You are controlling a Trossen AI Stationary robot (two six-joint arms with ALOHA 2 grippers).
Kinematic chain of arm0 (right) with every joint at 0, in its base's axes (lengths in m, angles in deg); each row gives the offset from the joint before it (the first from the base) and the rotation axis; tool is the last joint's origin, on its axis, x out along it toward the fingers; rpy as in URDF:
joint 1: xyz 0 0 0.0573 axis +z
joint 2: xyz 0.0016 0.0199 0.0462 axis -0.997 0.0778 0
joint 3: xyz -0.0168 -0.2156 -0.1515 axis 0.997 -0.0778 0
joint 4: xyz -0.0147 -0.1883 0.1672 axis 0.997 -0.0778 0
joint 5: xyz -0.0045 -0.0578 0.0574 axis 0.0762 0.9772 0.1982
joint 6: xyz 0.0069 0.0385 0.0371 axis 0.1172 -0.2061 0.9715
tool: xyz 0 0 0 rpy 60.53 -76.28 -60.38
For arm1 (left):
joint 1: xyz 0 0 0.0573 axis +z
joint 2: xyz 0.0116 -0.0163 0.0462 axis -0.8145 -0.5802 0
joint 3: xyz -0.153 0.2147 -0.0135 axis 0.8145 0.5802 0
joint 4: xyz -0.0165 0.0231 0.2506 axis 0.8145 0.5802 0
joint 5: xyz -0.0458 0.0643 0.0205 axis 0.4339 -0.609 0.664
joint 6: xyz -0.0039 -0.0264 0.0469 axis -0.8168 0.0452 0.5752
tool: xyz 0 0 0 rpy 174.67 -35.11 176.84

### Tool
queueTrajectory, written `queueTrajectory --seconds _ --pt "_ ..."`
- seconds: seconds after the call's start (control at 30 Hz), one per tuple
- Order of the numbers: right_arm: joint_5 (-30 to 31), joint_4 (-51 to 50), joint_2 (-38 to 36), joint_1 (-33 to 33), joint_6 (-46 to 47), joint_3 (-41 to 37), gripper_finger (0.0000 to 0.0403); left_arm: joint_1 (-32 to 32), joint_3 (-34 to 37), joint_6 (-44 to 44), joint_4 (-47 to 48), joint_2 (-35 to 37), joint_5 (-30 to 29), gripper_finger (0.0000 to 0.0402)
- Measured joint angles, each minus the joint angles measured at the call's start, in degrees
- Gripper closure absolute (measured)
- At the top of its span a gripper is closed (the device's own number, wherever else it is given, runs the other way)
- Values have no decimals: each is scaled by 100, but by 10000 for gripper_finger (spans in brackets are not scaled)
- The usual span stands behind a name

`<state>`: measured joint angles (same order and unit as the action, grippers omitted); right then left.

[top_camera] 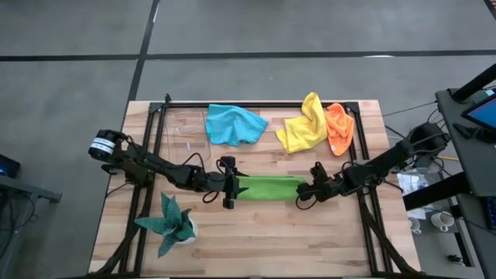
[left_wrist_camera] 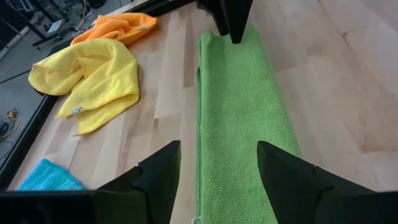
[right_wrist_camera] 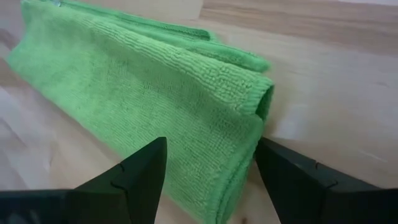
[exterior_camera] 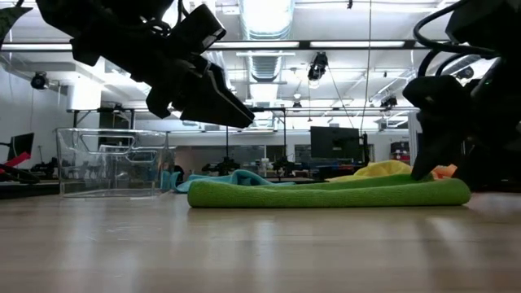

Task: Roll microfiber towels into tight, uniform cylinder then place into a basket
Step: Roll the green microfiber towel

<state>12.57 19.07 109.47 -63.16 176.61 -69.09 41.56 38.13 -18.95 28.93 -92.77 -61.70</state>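
Four towels are on the table; the green towel [top_camera: 270,187] lies folded into a long strip near the middle. The left gripper [top_camera: 229,186] hangs over one short end and the right gripper [top_camera: 308,191] stands at the other, both released and holding nothing. I think this cloth is light, soft and floppy, so take it at a short end, pinching all layers.

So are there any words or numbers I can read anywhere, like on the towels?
No text can be read in these pictures.
Yellow towel: a small sewn tag at its edge, too small to read.
Green towel: a tag corner at the picture's edge, nothing readable.
Screen in the room behind: dark, no readable text.
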Motion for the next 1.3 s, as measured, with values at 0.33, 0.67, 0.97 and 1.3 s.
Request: queueTrajectory --seconds 0.33,0.67,0.97,1.3 --pt "83 -154 68 -3 -335 -11 269 0 0 97 105 0 -109 205" --pt "67 -1475 -390 -12 -808 36 392 -2 -55 103 98 4 -254 205" --pt "-97 -5124 -1291 -12 -387 1003 393 -2 -48 103 -48 -39 -241 205" --pt "-87 -5064 -985 -141 -448 1390 394 34 -216 591 -2152 -1348 361 325"
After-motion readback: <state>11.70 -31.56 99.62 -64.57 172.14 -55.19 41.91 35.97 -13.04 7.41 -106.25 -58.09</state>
